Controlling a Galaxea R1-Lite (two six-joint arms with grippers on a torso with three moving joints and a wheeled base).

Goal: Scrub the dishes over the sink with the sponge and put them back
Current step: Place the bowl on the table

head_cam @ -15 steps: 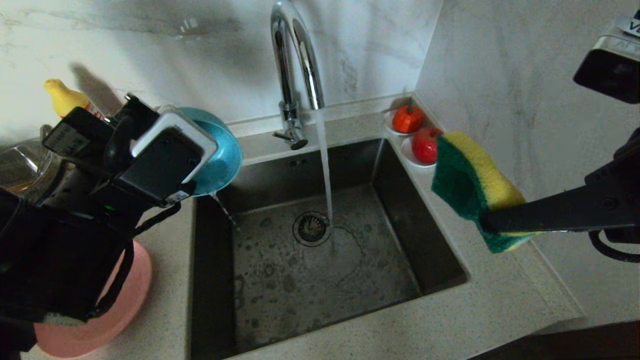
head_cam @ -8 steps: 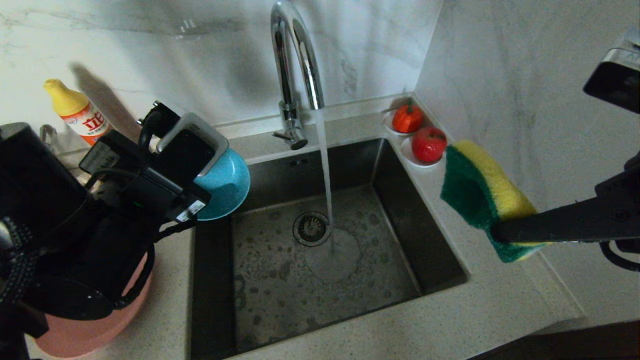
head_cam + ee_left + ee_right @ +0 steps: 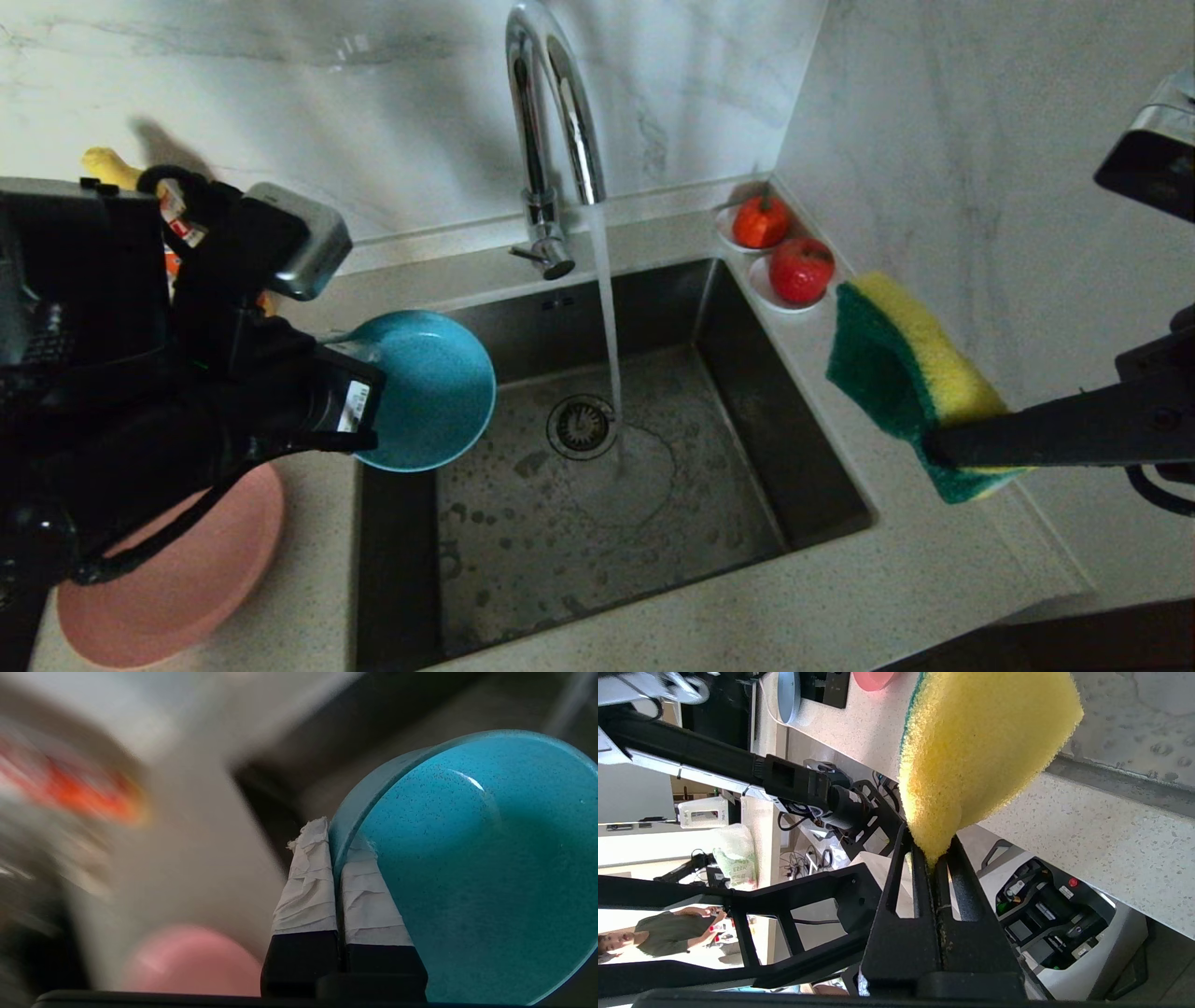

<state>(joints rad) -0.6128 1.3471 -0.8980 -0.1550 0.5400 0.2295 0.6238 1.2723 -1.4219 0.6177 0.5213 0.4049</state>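
Two end effectors busy: left (image 3: pixel 343 854) pinches bowl (image 3: pixel 431 390) rim over sink (image 3: pixel 794 439); right (image 3: pixel 934 863) pinches sponge (image 3: pixel 901 378). Bring sponge inside bowl, rub gently, keep bowl level.

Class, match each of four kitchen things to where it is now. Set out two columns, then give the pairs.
1 teal bowl
2 sponge
3 pink plate
4 tap

A lying on the counter left of the sink
B pinched in the right hand
C running water
D rim clamped by the left hand

1-D, 2-B, 3-A, 4-C
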